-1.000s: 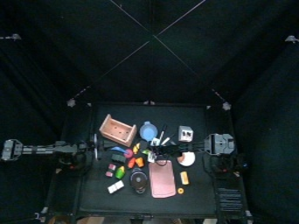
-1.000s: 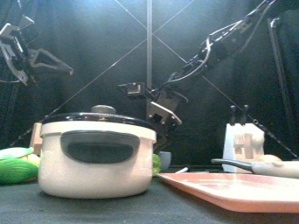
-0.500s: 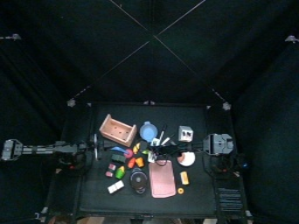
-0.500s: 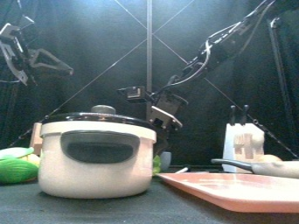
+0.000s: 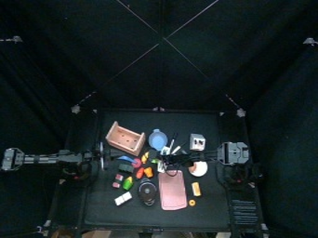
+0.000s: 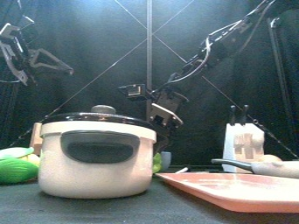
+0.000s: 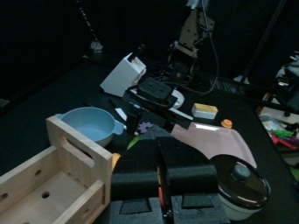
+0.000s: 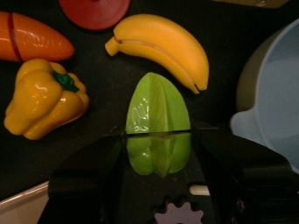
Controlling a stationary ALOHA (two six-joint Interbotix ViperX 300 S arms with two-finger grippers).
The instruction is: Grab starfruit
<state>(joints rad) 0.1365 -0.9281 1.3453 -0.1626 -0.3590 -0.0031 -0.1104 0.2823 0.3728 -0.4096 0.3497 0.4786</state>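
Observation:
The green starfruit lies on the black table between a banana and a yellow pepper. My right gripper hangs straight over it, open, with one jaw on each side of the fruit; I cannot tell if they touch it. The same gripper shows in the top view, in the front view behind the pot, and in the left wrist view. My left gripper rests shut at the table's left side, high up in the front view.
A carrot and a blue bowl lie close to the starfruit. A wooden crate, a pink tray, a grey pot and a white rack also stand on the table.
The right gripper dipped slightly and came back up a little over the fruit. Nothing else has moved.

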